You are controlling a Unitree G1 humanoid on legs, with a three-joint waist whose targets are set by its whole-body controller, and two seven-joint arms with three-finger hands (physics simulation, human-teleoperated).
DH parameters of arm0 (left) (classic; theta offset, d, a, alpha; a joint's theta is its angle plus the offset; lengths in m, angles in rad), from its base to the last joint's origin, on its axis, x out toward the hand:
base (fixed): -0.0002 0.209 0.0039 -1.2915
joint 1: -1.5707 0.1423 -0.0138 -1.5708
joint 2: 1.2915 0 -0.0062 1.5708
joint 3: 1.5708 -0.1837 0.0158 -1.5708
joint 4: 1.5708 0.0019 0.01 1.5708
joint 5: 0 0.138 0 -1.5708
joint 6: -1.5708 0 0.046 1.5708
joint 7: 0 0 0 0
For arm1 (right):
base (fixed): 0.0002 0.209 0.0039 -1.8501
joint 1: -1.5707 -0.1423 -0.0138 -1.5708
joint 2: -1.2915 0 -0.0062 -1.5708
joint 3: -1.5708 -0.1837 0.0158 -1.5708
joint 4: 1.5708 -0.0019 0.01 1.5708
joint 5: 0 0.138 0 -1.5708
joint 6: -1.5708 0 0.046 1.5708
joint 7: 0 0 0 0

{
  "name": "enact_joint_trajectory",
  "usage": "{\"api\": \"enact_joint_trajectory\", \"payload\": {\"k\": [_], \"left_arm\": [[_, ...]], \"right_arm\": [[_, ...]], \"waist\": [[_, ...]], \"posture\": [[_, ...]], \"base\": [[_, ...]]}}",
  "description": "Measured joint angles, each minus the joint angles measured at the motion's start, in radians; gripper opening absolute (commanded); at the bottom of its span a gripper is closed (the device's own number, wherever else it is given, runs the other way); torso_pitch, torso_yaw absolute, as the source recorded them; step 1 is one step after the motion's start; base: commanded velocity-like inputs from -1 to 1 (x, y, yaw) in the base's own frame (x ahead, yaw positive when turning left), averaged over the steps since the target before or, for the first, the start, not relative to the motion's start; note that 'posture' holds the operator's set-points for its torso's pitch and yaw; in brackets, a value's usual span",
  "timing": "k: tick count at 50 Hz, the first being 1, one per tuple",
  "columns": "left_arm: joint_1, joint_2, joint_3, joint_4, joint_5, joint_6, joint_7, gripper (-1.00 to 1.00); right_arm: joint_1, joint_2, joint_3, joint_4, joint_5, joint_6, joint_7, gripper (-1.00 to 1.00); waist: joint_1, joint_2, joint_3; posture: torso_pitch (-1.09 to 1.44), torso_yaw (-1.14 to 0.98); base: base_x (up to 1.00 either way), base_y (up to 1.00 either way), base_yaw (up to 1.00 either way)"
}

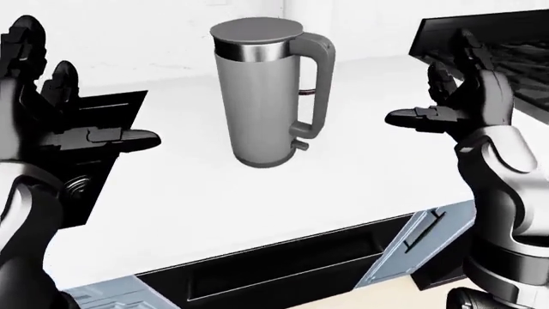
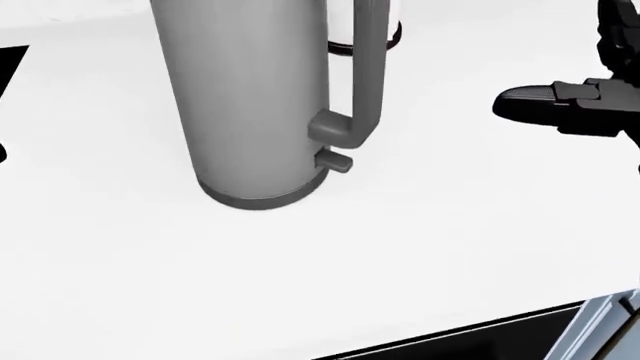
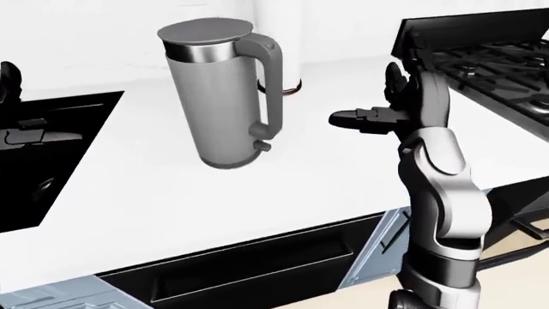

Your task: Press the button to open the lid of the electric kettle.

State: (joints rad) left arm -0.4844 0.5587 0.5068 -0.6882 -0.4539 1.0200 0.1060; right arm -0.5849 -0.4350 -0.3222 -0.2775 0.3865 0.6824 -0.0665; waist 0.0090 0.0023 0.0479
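A grey electric kettle [image 1: 262, 96] stands upright on the white counter [image 1: 214, 193], lid [image 1: 255, 30] shut, handle [image 1: 316, 84] turned to the view's right. A small knob [image 2: 334, 160] sticks out near its base below the handle. My right hand [image 1: 446, 103] is open, to the right of the kettle, one finger [image 1: 414, 118] pointing toward the handle, apart from it. My left hand [image 1: 69, 122] is open at the left, apart from the kettle.
A black sink [image 3: 43, 161] is set in the counter at the left. A black stove [image 3: 489, 58] with grates lies at the right. A dark shut drawer [image 1: 291, 264] runs below the counter's near edge. A white wall stands behind.
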Motion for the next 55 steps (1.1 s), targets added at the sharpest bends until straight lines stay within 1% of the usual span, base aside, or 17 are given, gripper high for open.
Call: {"api": "enact_joint_trajectory", "payload": {"k": [3, 4, 5, 6, 7, 9, 10, 12, 14, 16, 20, 23, 29, 33, 41, 45, 55], "left_arm": [[0.000, 0.000, -0.002, -0.004, 0.000, -0.006, -0.001, 1.00], [-0.001, -0.004, -0.004, -0.005, 0.000, -0.006, -0.001, 1.00], [0.002, -0.010, -0.009, -0.005, -0.002, -0.004, -0.003, 1.00], [0.005, -0.011, -0.017, -0.003, -0.005, 0.000, -0.005, 1.00], [0.004, -0.011, -0.023, 0.001, -0.009, 0.005, -0.008, 1.00], [0.002, -0.008, -0.025, 0.005, -0.013, 0.011, -0.012, 1.00], [-0.002, -0.006, -0.023, 0.005, -0.014, 0.013, -0.011, 1.00], [-0.010, -0.001, -0.014, 0.002, -0.012, 0.008, -0.008, 1.00], [-0.013, 0.004, -0.010, -0.005, -0.008, -0.003, -0.005, 1.00], [-0.018, -0.004, -0.008, 0.003, -0.002, -0.012, -0.001, 1.00], [-0.007, -0.004, -0.008, 0.020, 0.007, 0.003, 0.009, 1.00], [-0.003, 0.001, -0.004, -0.002, -0.002, 0.000, 0.003, 1.00], [0.001, -0.005, -0.016, -0.024, -0.029, -0.010, -0.015, 1.00], [0.002, -0.004, -0.014, -0.030, -0.031, -0.020, -0.018, 1.00], [0.004, -0.004, -0.006, -0.022, -0.039, -0.001, -0.014, 1.00], [0.003, -0.005, -0.005, -0.014, -0.046, 0.012, -0.005, 1.00], [0.005, -0.001, -0.003, -0.023, -0.055, 0.012, -0.001, 1.00]], "right_arm": [[-0.005, -0.004, -0.003, -0.005, 0.001, -0.007, -0.001, 1.00], [-0.006, -0.007, -0.004, -0.003, 0.002, -0.008, -0.001, 1.00], [-0.004, -0.009, -0.009, 0.000, 0.001, -0.009, -0.002, 1.00], [0.000, -0.008, -0.013, 0.005, 0.000, -0.008, -0.005, 1.00], [0.007, -0.007, -0.016, 0.012, -0.002, -0.005, -0.008, 1.00], [0.011, -0.006, -0.015, 0.024, -0.005, 0.004, -0.011, 1.00], [0.008, -0.007, -0.013, 0.025, -0.006, 0.007, -0.012, 1.00], [-0.001, -0.010, -0.009, 0.018, -0.006, 0.002, -0.011, 1.00], [-0.008, -0.012, -0.008, 0.011, -0.008, -0.010, -0.007, 1.00], [-0.016, -0.010, -0.006, 0.011, -0.010, -0.022, -0.005, 1.00], [-0.002, 0.008, 0.021, 0.028, -0.002, -0.022, 0.004, 1.00], [0.005, 0.005, 0.011, 0.044, 0.003, -0.010, 0.000, 1.00], [-0.028, -0.021, -0.013, 0.082, -0.008, -0.026, -0.030, 1.00], [-0.029, -0.030, -0.005, 0.105, -0.031, -0.052, -0.040, 1.00], [-0.031, -0.033, -0.008, 0.117, -0.039, -0.040, -0.027, 1.00], [-0.032, -0.034, -0.007, 0.106, -0.032, -0.028, -0.026, 1.00], [-0.032, -0.035, -0.005, 0.092, -0.031, -0.029, -0.025, 1.00]], "waist": [[0.004, -0.042, -0.005], [0.003, -0.044, -0.007], [-0.006, -0.027, 0.000], [-0.012, -0.019, 0.005], [-0.015, -0.021, 0.008], [-0.018, -0.023, 0.003], [-0.017, -0.019, 0.000], [-0.018, 0.003, 0.003], [-0.021, 0.032, 0.001], [-0.017, 0.067, -0.014], [-0.006, 0.052, 0.000], [-0.010, 0.043, 0.008], [-0.019, 0.028, 0.007], [-0.023, 0.018, 0.005], [-0.018, 0.013, 0.005], [-0.016, 0.010, -0.012], [-0.009, 0.001, -0.080]], "posture": [[0.00, 0.00], [0.00, 0.00], [0.00, 0.00], [0.00, 0.00], [0.00, 0.00], [0.00, 0.00], [0.00, 0.00], [0.00, 0.00], [0.00, 0.00], [0.00, 0.00], [0.00, 0.00], [0.00, 0.00], [0.00, 0.00], [0.00, 0.00], [-0.02, 0.00], [-0.06, 0.00], [-0.16, 0.00]], "base": [[0.21, 0.06, 0.00], [0.21, 0.02, 0.00], [0.22, 0.02, 0.00], [0.23, 0.02, 0.00], [0.23, 0.02, 0.00], [0.23, 0.02, 0.00], [0.23, 0.00, 0.00], [0.21, 0.00, 0.00], [0.09, 0.00, 0.00], [0.00, 0.00, 0.00], [0.00, 0.00, 0.00], [0.00, 0.00, 0.00], [0.00, 0.00, 0.00], [0.00, 0.00, 0.00], [0.00, 0.00, 0.00], [0.00, 0.00, 0.00], [0.00, 0.00, 0.00]]}}
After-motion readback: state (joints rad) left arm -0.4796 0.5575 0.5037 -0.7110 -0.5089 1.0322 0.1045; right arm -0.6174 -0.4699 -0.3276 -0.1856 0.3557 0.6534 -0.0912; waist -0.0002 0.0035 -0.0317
